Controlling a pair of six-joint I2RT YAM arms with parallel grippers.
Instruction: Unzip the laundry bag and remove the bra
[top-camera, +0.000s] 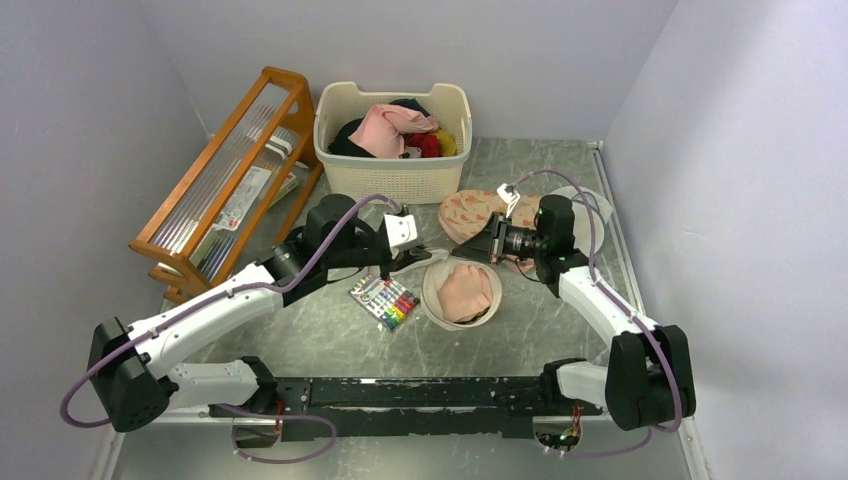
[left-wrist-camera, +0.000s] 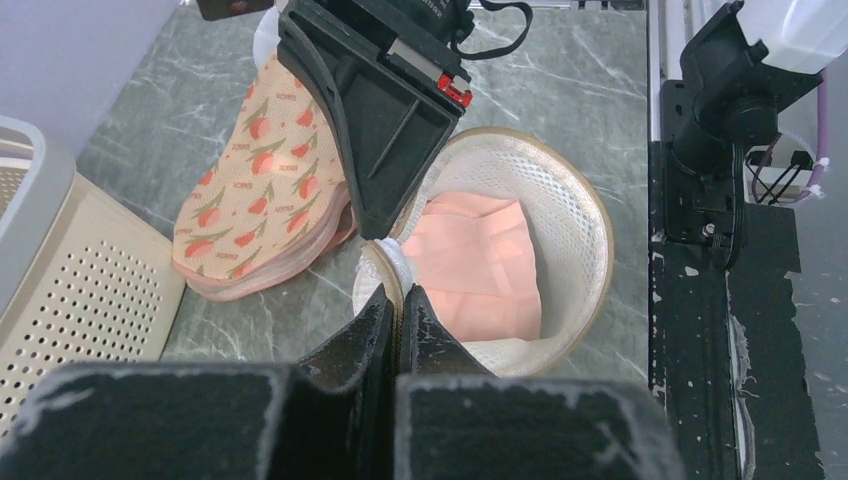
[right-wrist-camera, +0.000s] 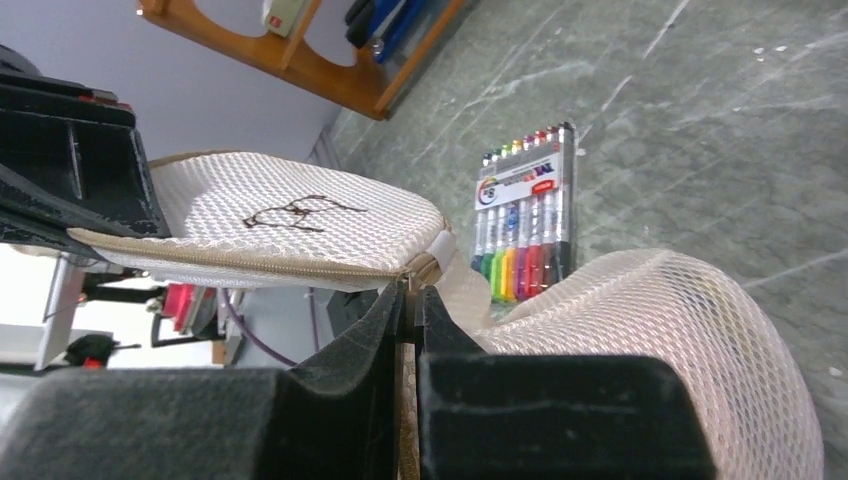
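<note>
The cream mesh laundry bag (top-camera: 487, 305) lies open on the table, and the pink bra (top-camera: 464, 291) lies folded inside it. In the left wrist view the bra (left-wrist-camera: 480, 265) fills the bag's open bowl (left-wrist-camera: 575, 230). The lid (right-wrist-camera: 290, 215), with its black emblem, is lifted on edge between my two grippers. My left gripper (left-wrist-camera: 402, 300) is shut on the lid's zip edge at the bag's left rim. My right gripper (right-wrist-camera: 412, 290) is shut on the zip end where the lid meets the bag's mesh wall (right-wrist-camera: 680, 330). In the top view the left gripper (top-camera: 418, 258) and the right gripper (top-camera: 480, 250) flank the bag's far rim.
A peach carrot-print fabric piece (top-camera: 468, 212) lies just behind the bag. A white mesh disc (top-camera: 592, 205) lies at the back right. A pack of coloured pens (top-camera: 385, 300) lies left of the bag. A cream laundry basket (top-camera: 392, 175) and a wooden rack (top-camera: 230, 180) stand at the back left.
</note>
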